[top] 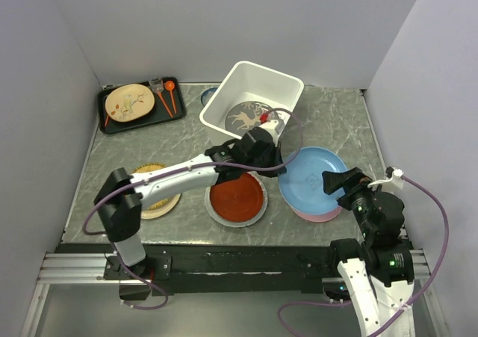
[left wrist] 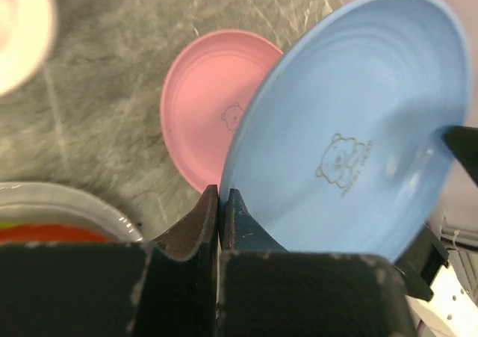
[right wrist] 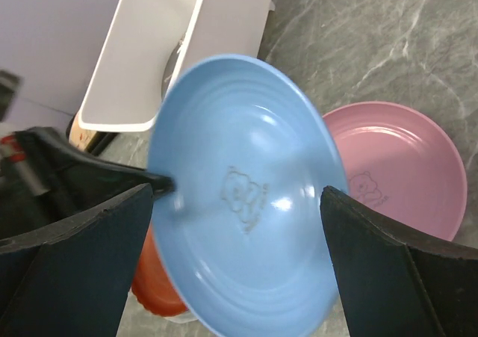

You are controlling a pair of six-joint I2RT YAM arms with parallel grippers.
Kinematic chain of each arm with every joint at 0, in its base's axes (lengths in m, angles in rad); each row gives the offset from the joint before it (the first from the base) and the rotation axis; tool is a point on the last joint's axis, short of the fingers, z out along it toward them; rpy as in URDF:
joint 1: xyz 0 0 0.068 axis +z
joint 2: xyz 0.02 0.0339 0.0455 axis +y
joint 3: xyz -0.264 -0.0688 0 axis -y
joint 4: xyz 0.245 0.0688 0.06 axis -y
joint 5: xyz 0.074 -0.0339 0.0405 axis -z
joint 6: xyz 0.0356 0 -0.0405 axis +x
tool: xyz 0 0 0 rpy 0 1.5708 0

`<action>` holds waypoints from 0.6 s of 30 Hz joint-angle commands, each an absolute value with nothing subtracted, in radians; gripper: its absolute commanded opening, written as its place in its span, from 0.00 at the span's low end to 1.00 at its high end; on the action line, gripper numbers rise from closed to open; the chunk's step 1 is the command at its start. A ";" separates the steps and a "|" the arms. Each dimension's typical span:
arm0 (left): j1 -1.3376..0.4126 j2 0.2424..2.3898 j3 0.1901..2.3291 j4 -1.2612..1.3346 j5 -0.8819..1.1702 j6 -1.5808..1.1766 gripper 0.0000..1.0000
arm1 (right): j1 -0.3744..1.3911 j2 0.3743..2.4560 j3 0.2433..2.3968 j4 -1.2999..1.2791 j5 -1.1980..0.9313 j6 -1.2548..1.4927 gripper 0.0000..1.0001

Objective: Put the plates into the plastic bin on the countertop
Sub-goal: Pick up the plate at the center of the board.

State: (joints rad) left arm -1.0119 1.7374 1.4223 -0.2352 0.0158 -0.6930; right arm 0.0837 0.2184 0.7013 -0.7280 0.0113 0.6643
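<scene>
My left gripper [top: 279,163] is shut on the left rim of a light blue plate [top: 314,175] and holds it tilted above a pink plate [top: 320,216]. The left wrist view shows the jaws [left wrist: 221,202] pinching the blue plate [left wrist: 351,128], with the pink plate [left wrist: 209,105] flat on the countertop [left wrist: 97,105]. My right gripper [top: 340,181] is open at the blue plate's right edge; its fingers [right wrist: 239,232] stand wide on either side of the blue plate [right wrist: 246,195] without touching. The white plastic bin [top: 287,90] holds a grey reindeer plate [top: 249,119].
A red plate [top: 237,196] lies on a grey plate in front of the bin. A woven yellow plate [top: 155,202] sits under the left arm. A black tray [top: 108,120] with a cream twig-pattern plate stands back left. A small blue-rimmed dish [top: 208,94] is beside the bin.
</scene>
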 commanded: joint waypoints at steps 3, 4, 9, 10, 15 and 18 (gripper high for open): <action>-0.973 1.568 1.381 -0.287 -0.080 -0.658 0.01 | 0.089 0.250 0.712 -0.654 -0.017 0.680 1.00; -0.966 1.557 1.373 -0.296 -0.086 -0.655 0.01 | 0.089 0.255 0.716 -0.650 -0.017 0.672 1.00; -0.922 1.473 1.330 -0.356 -0.140 -0.655 0.01 | 0.089 0.291 0.741 -0.595 -0.047 0.660 1.00; -0.914 1.459 1.313 -0.363 -0.155 -0.655 0.01 | 0.087 0.310 0.739 -0.582 -0.057 0.663 1.00; -0.847 1.379 1.270 -0.410 -0.195 -0.652 0.01 | 0.089 0.376 0.695 -0.479 -0.121 0.684 1.00; -0.802 1.329 1.236 -0.423 -0.195 -0.657 0.01 | 0.089 0.413 0.666 -0.437 -0.156 0.684 1.00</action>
State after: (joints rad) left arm -0.8520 1.4223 1.2598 -0.4133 -0.1604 -0.6647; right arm 0.0853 0.3744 0.6941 -0.5629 -0.0990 0.6773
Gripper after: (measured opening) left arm 0.040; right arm 0.998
